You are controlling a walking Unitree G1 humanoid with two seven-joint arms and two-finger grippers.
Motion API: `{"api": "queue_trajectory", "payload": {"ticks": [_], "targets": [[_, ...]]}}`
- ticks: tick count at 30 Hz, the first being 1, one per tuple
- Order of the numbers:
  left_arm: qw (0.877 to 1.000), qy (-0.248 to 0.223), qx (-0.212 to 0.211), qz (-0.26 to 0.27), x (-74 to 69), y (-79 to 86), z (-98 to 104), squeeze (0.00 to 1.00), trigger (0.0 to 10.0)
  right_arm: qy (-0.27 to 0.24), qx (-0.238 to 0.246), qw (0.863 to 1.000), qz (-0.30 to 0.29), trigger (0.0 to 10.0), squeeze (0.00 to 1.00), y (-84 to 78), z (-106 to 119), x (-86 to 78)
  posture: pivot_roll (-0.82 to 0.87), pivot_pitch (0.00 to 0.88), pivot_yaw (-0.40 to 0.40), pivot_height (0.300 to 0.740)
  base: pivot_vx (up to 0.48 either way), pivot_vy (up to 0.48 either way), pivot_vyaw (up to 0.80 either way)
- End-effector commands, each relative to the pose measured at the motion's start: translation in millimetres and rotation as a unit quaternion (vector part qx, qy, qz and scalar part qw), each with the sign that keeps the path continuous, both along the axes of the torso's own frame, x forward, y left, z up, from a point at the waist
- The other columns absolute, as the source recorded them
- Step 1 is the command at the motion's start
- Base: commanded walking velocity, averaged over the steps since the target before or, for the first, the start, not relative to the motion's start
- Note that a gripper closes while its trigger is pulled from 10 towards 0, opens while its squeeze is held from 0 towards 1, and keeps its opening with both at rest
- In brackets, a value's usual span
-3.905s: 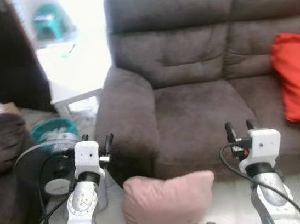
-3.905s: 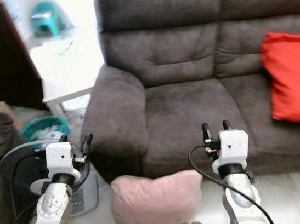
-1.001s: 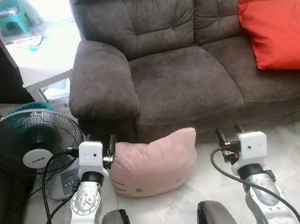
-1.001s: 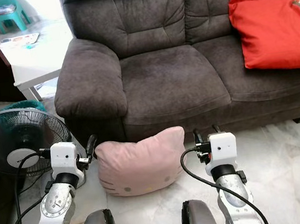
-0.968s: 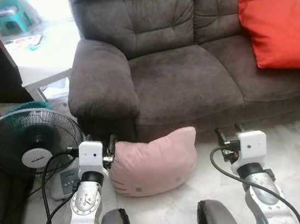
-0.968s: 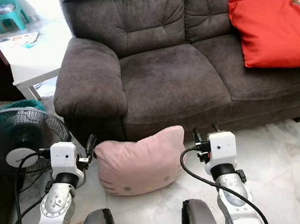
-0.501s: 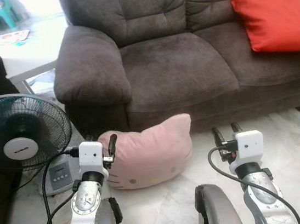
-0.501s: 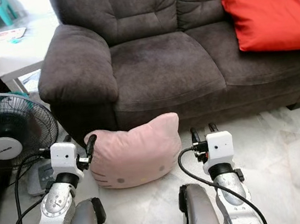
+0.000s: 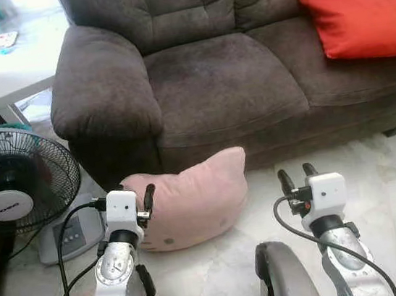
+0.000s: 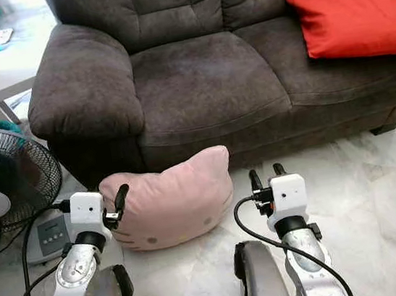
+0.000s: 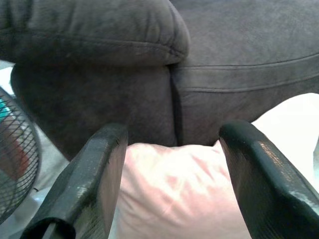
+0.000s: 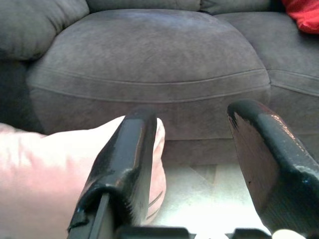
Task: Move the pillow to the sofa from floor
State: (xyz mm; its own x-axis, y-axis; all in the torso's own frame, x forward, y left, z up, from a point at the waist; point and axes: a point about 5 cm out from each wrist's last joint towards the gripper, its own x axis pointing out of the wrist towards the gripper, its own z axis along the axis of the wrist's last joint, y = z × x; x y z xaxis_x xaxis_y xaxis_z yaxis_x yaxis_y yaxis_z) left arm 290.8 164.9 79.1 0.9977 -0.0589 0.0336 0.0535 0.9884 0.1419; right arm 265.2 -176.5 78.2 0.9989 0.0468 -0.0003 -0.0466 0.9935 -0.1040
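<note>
Pillow point(image 10: 172, 201), pink and cat-faced, sits on the floor point(image 10: 380, 197) right against the sofa point(image 10: 204, 81) front, long axis running left-right, so from the head views it lies between the two grippers, with the left gripper point(image 10: 110, 203) above and short of its left end and the right gripper point(image 10: 265, 175) just beside its right ear. Left wrist view has the pillow low between wide-open, empty jaws. Right wrist view shows open, empty jaws too, with the pillow off toward the left finger, so I'd guess a two-arm squeeze.
</note>
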Motion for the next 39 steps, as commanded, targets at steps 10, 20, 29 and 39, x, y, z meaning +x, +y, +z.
{"api": "queue_trajectory", "payload": {"ticks": [10,20,29,39], "targets": [[1.0,-0.004,-0.001,0.007,2.7,1.6,2.6,0.0,10.0,0.008,-0.004,1.0,0.006,10.0,0.0,1.0,-1.5,1.1,-0.01,0.036,-0.007,0.465,0.346,0.0,0.0],[1.0,-0.007,-0.002,0.008,3.9,1.5,3.5,0.0,10.0,0.014,-0.012,1.0,0.023,10.0,0.0,4.5,-4.3,-0.8,-0.01,0.037,-0.007,0.465,0.345,0.0,0.42],[1.0,-0.004,-0.001,0.008,3.3,1.6,2.5,0.0,10.0,0.021,-0.012,0.999,0.024,10.0,0.0,4.8,-6.9,-1.1,-0.01,0.038,-0.008,0.465,0.335,0.0,0.0],[1.0,-0.003,0.001,0.002,2.8,0.5,1.7,0.0,10.0,0.022,-0.013,0.999,0.022,10.0,0.0,5.0,-7.0,0.1,-0.01,0.039,-0.007,0.465,0.337,0.0,0.0]]}}
